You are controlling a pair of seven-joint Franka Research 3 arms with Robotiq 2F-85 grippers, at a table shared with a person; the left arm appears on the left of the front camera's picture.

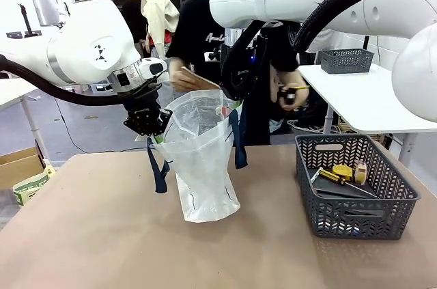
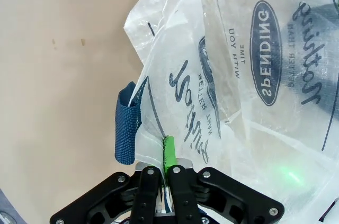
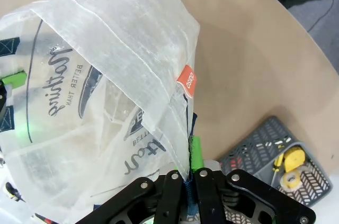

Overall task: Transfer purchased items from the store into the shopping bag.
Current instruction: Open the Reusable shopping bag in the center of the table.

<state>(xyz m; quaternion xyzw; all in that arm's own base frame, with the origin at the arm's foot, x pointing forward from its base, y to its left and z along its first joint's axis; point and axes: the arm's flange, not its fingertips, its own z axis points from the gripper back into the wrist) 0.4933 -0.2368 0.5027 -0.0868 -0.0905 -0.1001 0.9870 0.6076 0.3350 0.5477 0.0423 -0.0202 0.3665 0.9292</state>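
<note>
Left gripper (image 2: 164,152) and right gripper (image 3: 190,152) are each pinching shopping bag (image 1: 201,166) rim; basket (image 1: 341,224) sitting at right.

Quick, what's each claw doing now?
Left gripper: shut on the rim of the translucent white plastic shopping bag.
Right gripper: shut on its opposite rim.

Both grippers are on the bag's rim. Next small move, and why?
Probably hold both arms where they are. The left gripper and right gripper pinch opposite sides of the bag at its rim, holding its mouth open, and a person's hand has a flat brown box close above that mouth. More goods lie in the basket.
</note>
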